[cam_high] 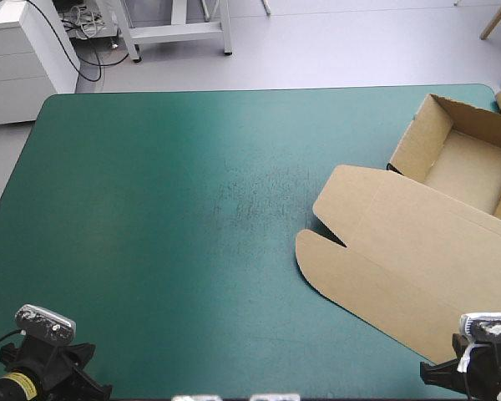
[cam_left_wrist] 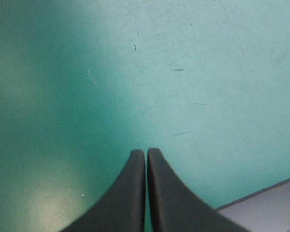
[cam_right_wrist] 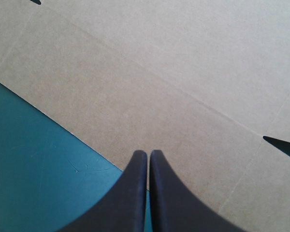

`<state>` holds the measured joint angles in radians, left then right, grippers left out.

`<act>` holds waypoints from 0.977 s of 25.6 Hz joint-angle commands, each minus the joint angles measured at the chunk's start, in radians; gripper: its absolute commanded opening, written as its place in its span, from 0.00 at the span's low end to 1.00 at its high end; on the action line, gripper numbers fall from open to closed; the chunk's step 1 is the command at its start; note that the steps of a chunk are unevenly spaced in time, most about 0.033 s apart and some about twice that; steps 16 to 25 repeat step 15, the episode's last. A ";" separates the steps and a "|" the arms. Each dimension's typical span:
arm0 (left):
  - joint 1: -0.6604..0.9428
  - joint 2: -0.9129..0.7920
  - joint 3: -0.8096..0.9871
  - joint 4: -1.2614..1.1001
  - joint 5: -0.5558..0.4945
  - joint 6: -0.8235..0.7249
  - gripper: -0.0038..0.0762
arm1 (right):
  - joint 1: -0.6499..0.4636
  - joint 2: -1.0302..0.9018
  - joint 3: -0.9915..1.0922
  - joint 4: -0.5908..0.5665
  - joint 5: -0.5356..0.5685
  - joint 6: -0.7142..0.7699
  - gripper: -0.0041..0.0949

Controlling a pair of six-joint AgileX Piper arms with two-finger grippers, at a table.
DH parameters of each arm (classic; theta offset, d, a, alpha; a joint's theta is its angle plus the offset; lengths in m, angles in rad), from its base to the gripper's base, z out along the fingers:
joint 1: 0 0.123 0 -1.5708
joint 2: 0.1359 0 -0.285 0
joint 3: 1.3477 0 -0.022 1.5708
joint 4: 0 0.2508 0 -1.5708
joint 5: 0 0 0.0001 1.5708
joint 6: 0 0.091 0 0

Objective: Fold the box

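Observation:
The brown box [cam_high: 451, 192] lies at the table's right side as an open tray with raised walls near the far right corner. Its lid [cam_high: 401, 259] lies flat toward the front, with rounded flaps pointing at the table's middle. My right gripper [cam_right_wrist: 148, 153] is shut, its black fingers meeting in an arch just above the lid's edge [cam_right_wrist: 135, 96], holding nothing. My left gripper [cam_left_wrist: 146, 152] is shut too, over bare teal-green cover near the front left corner. Both arms sit low at the front corners in the high view.
The teal-green table [cam_high: 175, 217] stretches bare across its left and middle. The table's front edge [cam_left_wrist: 261, 195] shows beside my left gripper. A white cabinet [cam_high: 21, 50] stands beyond the far left corner.

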<state>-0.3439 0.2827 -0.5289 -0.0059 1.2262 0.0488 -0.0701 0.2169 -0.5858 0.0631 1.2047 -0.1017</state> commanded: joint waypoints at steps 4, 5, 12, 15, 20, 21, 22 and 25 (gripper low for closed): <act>-0.005 0.011 -0.026 -0.012 -0.047 -0.006 0.04 | 0.002 -0.071 0.031 0.005 -0.086 0.021 0.04; -0.005 0.011 -0.026 -0.012 -0.047 -0.006 0.04 | 0.002 -0.080 0.038 0.005 -0.081 0.021 0.04; -0.005 0.011 -0.026 -0.012 -0.047 -0.006 0.04 | 0.002 -0.102 0.047 -0.003 -0.105 0.021 0.04; -0.005 0.011 -0.026 -0.012 -0.047 -0.006 0.04 | 0.002 -0.102 0.047 -0.003 -0.105 0.021 0.04; -0.005 0.011 -0.026 -0.012 -0.047 -0.006 0.04 | 0.002 -0.102 0.047 -0.003 -0.105 0.021 0.04; -0.005 0.011 -0.026 -0.012 -0.047 -0.006 0.04 | 0.002 -0.102 0.047 -0.003 -0.105 0.021 0.04; -0.005 0.011 -0.026 -0.012 -0.047 -0.006 0.04 | 0.002 -0.102 0.047 -0.003 -0.105 0.021 0.04; -0.005 0.011 -0.026 -0.012 -0.047 -0.006 0.04 | 0.002 -0.102 0.047 -0.003 -0.105 0.021 0.04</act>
